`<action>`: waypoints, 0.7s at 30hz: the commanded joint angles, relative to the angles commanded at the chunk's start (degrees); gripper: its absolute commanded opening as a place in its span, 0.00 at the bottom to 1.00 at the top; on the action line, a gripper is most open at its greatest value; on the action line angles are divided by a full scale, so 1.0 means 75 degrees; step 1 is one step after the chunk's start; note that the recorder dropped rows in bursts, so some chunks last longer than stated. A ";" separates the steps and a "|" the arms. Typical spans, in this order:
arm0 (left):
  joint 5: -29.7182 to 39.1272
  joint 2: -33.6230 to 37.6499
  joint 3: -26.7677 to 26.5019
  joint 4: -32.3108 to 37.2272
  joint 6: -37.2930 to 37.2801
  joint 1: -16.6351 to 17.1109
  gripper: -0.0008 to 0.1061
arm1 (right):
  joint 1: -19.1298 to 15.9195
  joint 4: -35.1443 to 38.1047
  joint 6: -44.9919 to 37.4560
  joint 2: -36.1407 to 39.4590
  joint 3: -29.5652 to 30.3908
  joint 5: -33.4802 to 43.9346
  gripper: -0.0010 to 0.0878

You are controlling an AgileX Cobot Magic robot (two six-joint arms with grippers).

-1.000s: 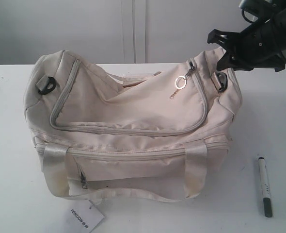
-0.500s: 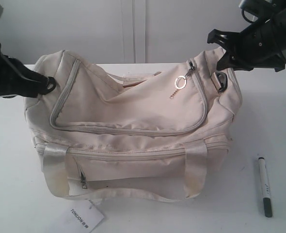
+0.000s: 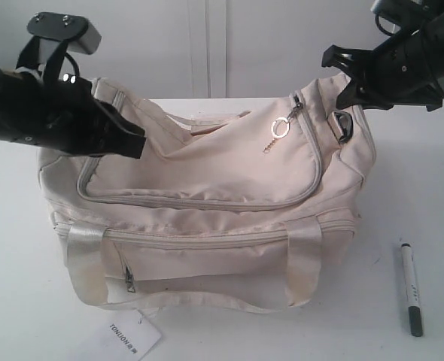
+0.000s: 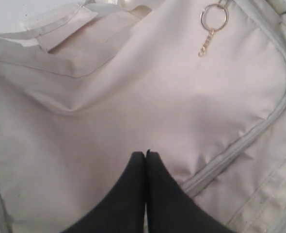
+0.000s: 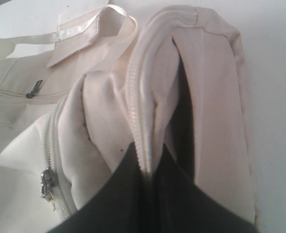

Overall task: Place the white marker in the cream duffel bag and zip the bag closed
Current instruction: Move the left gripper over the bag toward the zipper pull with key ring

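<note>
My right gripper (image 5: pixel 148 151) clamps one end of the soft cream fabric duffel bag (image 3: pixel 207 188); my left gripper (image 4: pixel 145 154) is closed, empty. The slim white marker (image 3: pixel 411 289) lies near the front right corner of the counter (image 3: pixel 410 173). Risk: the shallow pinch lets fabric slip.

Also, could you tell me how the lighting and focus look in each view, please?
Exterior view: the table is nearly blown out, the white marker reads clearly. Left wrist view: even, soft light on the cream duffel bag, key ring sharp, left gripper dark and soft-edged. Right wrist view: deep shadow in the bag's fold, right gripper a featureless silhouette.
</note>
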 joint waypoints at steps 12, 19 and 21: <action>0.0599 0.1581 -0.1530 -0.0614 0.0000 -0.0012 0.01 | 0.0000 0.0000 0.0000 0.0000 0.0000 0.0000 0.01; 0.1083 0.2408 -0.2491 -0.1433 0.0736 -0.0012 0.01 | 0.0000 0.0000 0.0000 0.0000 0.0000 0.0000 0.01; 0.1263 0.2670 -0.2745 -0.1830 0.1078 -0.0012 0.01 | 0.0000 0.0000 0.0000 0.0000 0.0000 0.0000 0.01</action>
